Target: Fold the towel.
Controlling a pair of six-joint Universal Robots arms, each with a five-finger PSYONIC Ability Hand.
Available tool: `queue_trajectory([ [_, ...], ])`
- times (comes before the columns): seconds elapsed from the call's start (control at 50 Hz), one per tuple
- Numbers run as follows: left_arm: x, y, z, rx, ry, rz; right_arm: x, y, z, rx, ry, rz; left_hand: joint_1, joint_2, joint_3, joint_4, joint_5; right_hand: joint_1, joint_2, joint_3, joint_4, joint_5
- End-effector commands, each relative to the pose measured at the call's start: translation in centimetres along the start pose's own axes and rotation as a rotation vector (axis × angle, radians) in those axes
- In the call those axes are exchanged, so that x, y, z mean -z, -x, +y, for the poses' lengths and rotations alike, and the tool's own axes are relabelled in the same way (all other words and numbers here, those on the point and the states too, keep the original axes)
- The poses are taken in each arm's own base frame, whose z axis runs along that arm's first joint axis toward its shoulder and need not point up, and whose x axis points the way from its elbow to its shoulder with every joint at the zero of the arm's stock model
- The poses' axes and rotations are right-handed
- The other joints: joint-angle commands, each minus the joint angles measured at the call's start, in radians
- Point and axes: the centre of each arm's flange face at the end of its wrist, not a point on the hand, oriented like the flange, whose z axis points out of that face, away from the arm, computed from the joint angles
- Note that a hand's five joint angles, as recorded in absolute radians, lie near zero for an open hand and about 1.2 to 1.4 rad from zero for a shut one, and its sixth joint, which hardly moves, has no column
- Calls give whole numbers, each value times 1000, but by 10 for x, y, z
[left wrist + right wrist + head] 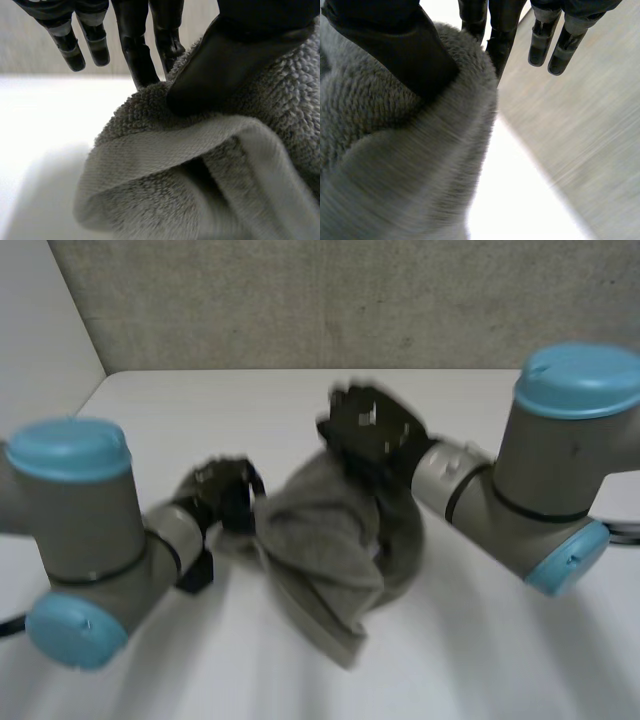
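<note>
On the white table point(480, 660) the towel point(330, 540) is bunched, fold seemingly unfinished, left hand point(225, 490) pinching its nine o'clock edge, right hand point(370, 430) pinching at twelve o'clock.

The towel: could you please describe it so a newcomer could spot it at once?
On the white table, look between the left hand and the right hand. Both pinch a bunched grey terry towel. It is the only soft thing among hard machine parts.

some fingertips of left robot hand point(220, 65) behind towel point(200, 165)
</note>
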Motion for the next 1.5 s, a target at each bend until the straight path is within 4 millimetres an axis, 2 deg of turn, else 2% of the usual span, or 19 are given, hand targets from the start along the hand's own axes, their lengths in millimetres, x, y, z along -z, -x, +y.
queue_trajectory([
  [0.02, -11, 1, -95, 14, -281, 28, 0, -40, -77, 148, -378, 243, 86, 128, -45, -56, 74, 88, 113, -33, -53, 88],
  [0.04, -11, 1, -95, 14, -282, 28, 5, -50, -94, 166, -450, 312, 86, 128, -45, -56, 74, 88, 113, -33, -53, 88],
  [0.06, -1, -5, -126, 12, -377, 48, 10, -60, -106, 177, -501, 372, 86, 128, -45, -56, 74, 88, 113, -33, -53, 88],
  [0.1, 7, -7, -146, 7, -436, 55, 16, -68, -116, 186, -538, 419, 86, 128, -45, -56, 74, 88, 113, -33, -53, 88],
  [0.18, 23, -16, -162, -9, -492, 82, 23, -74, -117, 189, -545, 454, 86, 128, -45, -56, 74, 88, 113, -33, -53, 88],
  [0.22, 28, -17, -161, -15, -493, 93, 28, -77, -97, 181, -477, 449, 86, 128, -45, -56, 74, 88, 113, -33, -53, 88],
  [0.34, 34, -10, -122, -25, -400, 124, 34, -66, -46, 145, -316, 363, 86, 128, -45, -56, 74, 88, 113, -33, -53, 88],
  [0.38, 31, -6, -106, -28, -363, 125, 39, -51, -12, 113, -217, 293, 86, 128, -45, -56, 74, 88, 113, -33, -53, 88],
  [0.46, 16, 11, -48, -87, -224, 105, 45, -31, 29, 70, -90, 210, 86, 128, -45, -56, 74, 77, 102, -33, -53, 77],
  [0.5, 10, 21, -29, -119, -173, 82, 51, -11, 63, 79, 37, 149, -66, -24, -45, -56, -78, -381, -356, -33, -53, -381],
  [0.52, 3, 33, -12, -153, -122, 50, 51, -11, 63, 79, 38, 149, -328, -286, -45, -56, -340, -384, -358, -33, -53, -384],
  [0.54, -3, 45, 1, -191, -74, 19, 55, -5, 76, 107, 101, 127, -662, -620, -45, -56, -674, -742, -716, -33, -53, -742],
  [0.6, -9, 54, 10, -237, -37, -5, 62, 0, 87, 181, 201, 93, -935, -893, -45, -56, -947, -1134, -1109, -33, -53, -1134],
  [0.66, -15, 65, 17, -315, 7, -38, 67, -6, 87, 201, 261, 103, -1023, -981, -45, -56, -1035, -1134, -1109, -33, -53, -1134],
  [0.76, -15, 77, -4, -349, -36, -83, 72, -15, 68, 182, 256, 151, -1012, -970, -45, -56, -1024, -1134, -1109, -33, -53, -1134],
  [0.98, 11, 56, -37, -356, -150, -52, 83, -9, 31, 141, 170, 147, -1000, -958, -45, -56, -1012, -1134, -1109, -33, -53, -1134],
  [1.18, 47, 6, 2, -378, -73, 97, 70, 17, 32, 184, 214, -28, -1000, -958, -45, -56, -1012, -1134, -1109, -33, -53, -1134],
  [1.32, 47, 5, 16, -379, -35, 102, 54, 41, 52, 130, 283, -135, -1000, -958, -45, -56, -1012, -1048, -1022, -33, -53, -1048],
  [1.5, 21, 17, 37, -373, 35, 54, 38, 53, 68, 56, 248, -124, -994, -952, -45, -56, -1006, -798, -772, -33, -53, -798],
])
